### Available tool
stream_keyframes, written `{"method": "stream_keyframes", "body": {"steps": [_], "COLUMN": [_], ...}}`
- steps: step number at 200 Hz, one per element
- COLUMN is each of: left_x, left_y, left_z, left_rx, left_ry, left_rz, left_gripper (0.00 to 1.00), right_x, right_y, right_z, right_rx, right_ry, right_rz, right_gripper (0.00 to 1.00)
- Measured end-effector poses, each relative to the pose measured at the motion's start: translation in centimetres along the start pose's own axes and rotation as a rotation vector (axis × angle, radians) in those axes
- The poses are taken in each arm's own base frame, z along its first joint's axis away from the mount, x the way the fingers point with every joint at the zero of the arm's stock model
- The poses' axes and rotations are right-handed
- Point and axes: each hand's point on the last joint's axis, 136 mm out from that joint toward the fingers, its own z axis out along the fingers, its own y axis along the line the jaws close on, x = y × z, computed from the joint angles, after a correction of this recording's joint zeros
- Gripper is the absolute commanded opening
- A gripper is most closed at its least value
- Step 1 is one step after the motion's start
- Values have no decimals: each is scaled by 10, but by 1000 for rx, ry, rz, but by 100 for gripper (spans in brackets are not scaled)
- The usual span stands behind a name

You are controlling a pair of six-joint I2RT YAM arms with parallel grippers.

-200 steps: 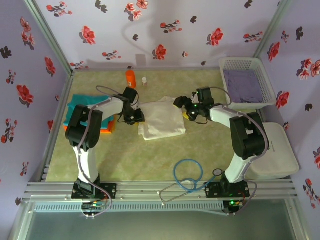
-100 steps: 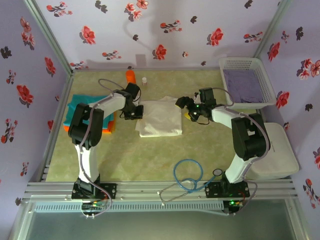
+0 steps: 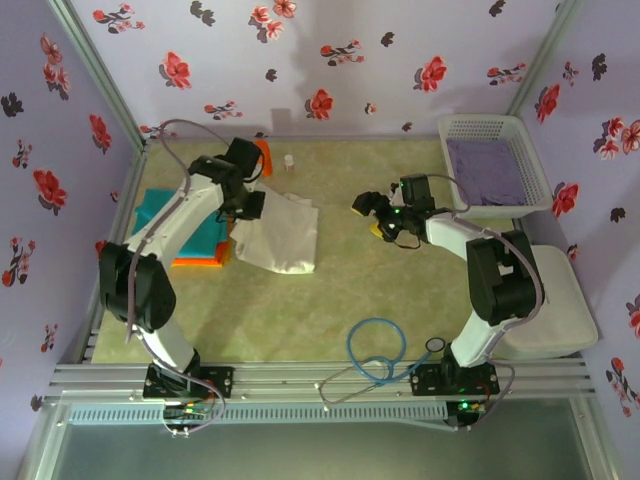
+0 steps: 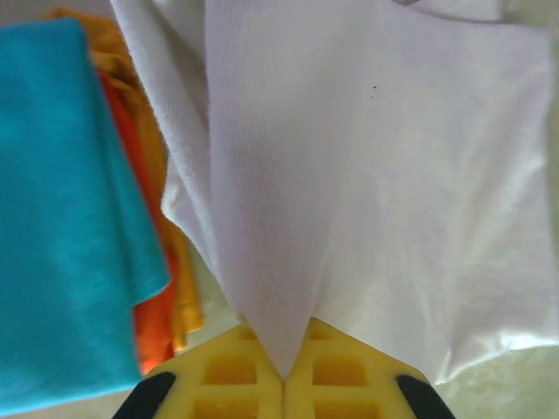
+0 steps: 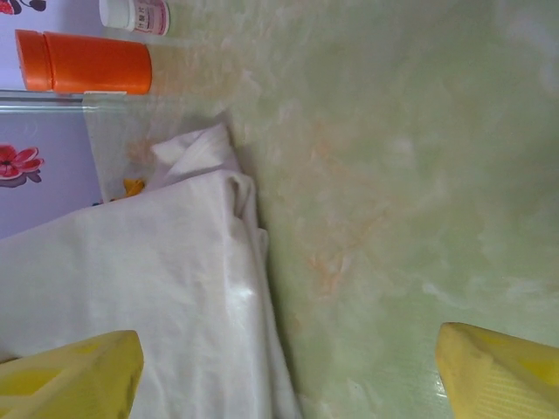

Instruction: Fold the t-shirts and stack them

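The folded white t-shirt (image 3: pixel 282 236) hangs and drags from my left gripper (image 3: pixel 246 206), which is shut on its left edge. In the left wrist view the white cloth (image 4: pixel 376 175) is pinched between the closed yellow jaws of that gripper (image 4: pixel 284 377). Just left of it lies the stack of a teal t-shirt (image 4: pixel 61 218) on an orange one (image 4: pixel 155 288), also seen from above as the teal and orange stack (image 3: pixel 180 232). My right gripper (image 3: pixel 374 214) stands open over bare table to the right of the shirt, with its fingers (image 5: pixel 498 375) wide apart and the white shirt's edge (image 5: pixel 157 297) below.
An orange bottle (image 5: pixel 87 63) and a small white bottle (image 5: pixel 135 15) stand at the back wall. A white basket (image 3: pixel 520 130) with purple cloth is at the back right, a white box (image 3: pixel 560 300) at the right. A blue cable loop (image 3: pixel 376 350) lies near the front.
My left gripper closed on the white shirt's left edge and swung up and left, pulling the shirt toward the teal and orange stack. The right gripper stayed open in place.
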Motion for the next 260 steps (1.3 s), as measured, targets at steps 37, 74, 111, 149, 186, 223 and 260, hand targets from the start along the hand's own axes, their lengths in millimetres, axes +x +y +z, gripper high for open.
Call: {"method": "stream_keyframes", "body": {"steps": [37, 74, 111, 149, 186, 223, 260], "left_x": [-1, 0, -2, -11, -18, -24, -21], "left_y": [25, 48, 65, 80, 85, 94, 99], "left_z": [-40, -63, -80, -102, -127, -145, -136], "left_rx": [-96, -175, -235, -274, -278, -285, -280], "left_ry": [6, 22, 27, -4, -52, -93, -67], "left_rz": [79, 128, 197, 224, 217, 195, 181], "left_gripper": [0, 0, 0, 0, 0, 0, 0], "right_x": [1, 4, 5, 5, 5, 6, 9], "right_y": [2, 2, 3, 2, 2, 1, -4], "right_z": [-2, -2, -2, -1, -1, -1, -1], "right_rx": [-5, -12, -16, -14, -14, -9, 13], "right_ry": [2, 18, 23, 26, 26, 30, 43], "right_rz": [-1, 2, 3, 5, 5, 9, 12], "right_gripper": [87, 87, 87, 87, 87, 87, 87]}}
